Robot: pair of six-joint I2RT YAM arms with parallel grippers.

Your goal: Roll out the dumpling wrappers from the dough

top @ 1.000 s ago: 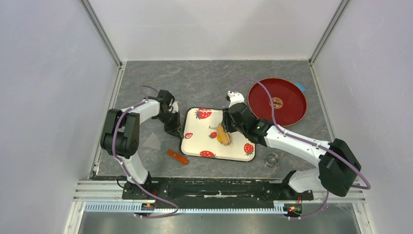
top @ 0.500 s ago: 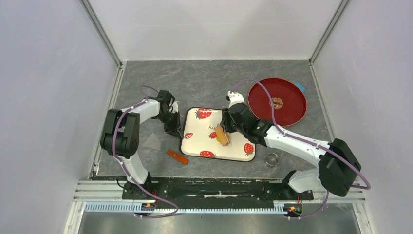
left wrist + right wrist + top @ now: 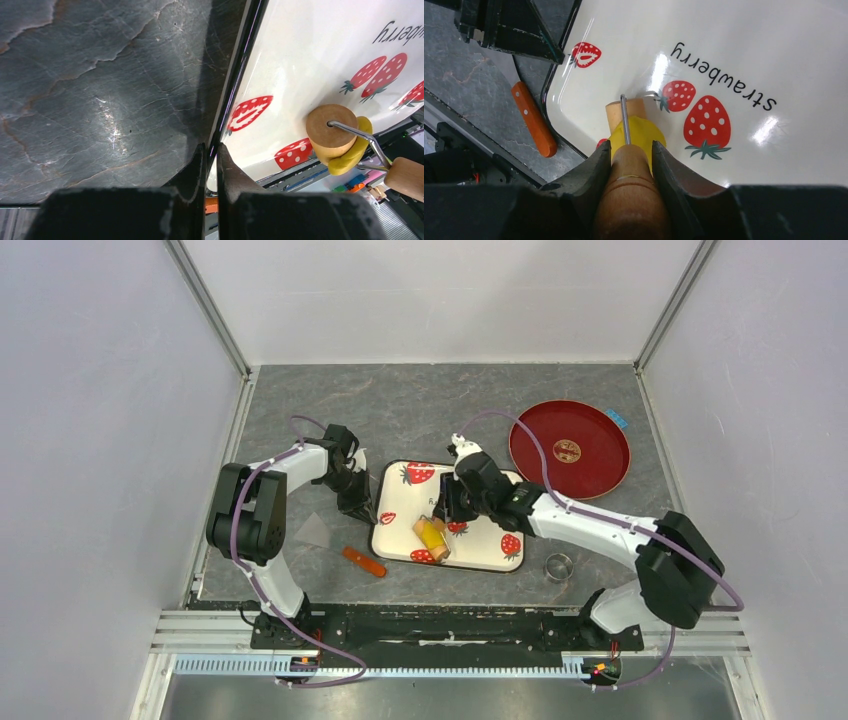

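Right jaws are clenching the wooden roller [image 3: 630, 195] by its handle, one of the fingers [image 3: 589, 170] pressing on each side of it. A thin wire is running from the handle, straight ahead of these jaws, to the roller's barrel. The barrel is lying on the dough [image 3: 644, 131], a bright-yellow lump sitting just ahead of the right fingertips and bulging out from under the barrel toward the jaws. In the left wrist view the dough [image 3: 352, 155] is curling round the lower side of the barrel's round end. Dough and roller are both sitting on the tray [image 3: 749, 50], white with red strawberry prints, in the part of it lying between the two sets of jaws and closer to the right pair. Left jaws are clamping the tray's dark rim, which is running into the narrow gap between the two fingers [image 3: 192, 170]; the fingers are nearly meeting across it. The tabletop [image 3: 100, 75], grey and stone-patterned, is showing outboard of the left jaws. An orange-handled knife [image 3: 364, 561] is lying on it just beside the tray's corner, near the left jaws on their base side. A metal ring cutter [image 3: 558, 566] is resting on the tabletop well behind the right jaws, beside the tray's other near corner. A red plate [image 3: 540, 440] is sitting well apart from both jaws, out past the right arm.
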